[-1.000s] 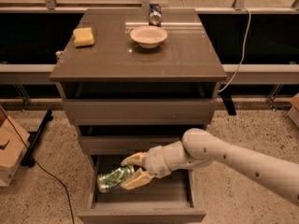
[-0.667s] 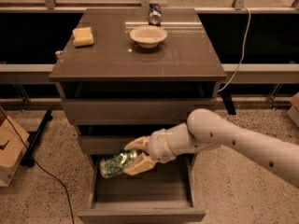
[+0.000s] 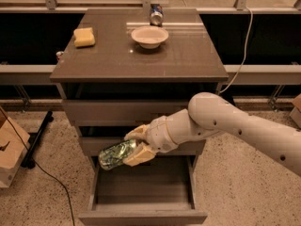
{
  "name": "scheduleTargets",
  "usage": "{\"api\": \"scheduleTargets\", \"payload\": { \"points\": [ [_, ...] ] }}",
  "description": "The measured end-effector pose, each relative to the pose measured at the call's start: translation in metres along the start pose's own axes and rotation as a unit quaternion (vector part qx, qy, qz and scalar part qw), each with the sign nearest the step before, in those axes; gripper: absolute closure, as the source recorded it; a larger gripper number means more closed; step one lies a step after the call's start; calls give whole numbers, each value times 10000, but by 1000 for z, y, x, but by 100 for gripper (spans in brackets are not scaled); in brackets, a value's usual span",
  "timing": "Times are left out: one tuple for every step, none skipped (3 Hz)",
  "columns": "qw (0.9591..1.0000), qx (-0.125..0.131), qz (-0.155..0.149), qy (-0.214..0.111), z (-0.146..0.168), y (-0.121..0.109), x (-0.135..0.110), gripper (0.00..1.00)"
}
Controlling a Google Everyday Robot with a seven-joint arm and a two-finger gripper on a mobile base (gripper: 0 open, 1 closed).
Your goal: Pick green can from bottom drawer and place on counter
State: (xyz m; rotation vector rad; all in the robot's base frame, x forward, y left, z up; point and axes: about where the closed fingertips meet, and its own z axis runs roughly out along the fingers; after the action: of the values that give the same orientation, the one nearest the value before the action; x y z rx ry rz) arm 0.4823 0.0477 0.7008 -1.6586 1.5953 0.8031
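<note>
Speckled floor (image 3: 240,182) surrounds the cabinet (image 3: 117,111); over the open bottom drawer (image 3: 141,216) the gripper (image 3: 134,145) is clamped on the tilted green can (image 3: 112,156).

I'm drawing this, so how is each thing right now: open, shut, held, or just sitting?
gripper, shut on the green can, above the bottom drawer.
green can, held tilted, in the air.
bottom drawer, pulled open.
bowl, upright on the counter.
sponge, lying flat on the counter.
</note>
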Motion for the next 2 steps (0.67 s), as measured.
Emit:
{"api": "scheduleTargets", "payload": {
  "points": [
    [9999,88,96,44,-2,-6,5,100],
    [9997,136,179,-95,-7,-20,10,100]
  ]
}}
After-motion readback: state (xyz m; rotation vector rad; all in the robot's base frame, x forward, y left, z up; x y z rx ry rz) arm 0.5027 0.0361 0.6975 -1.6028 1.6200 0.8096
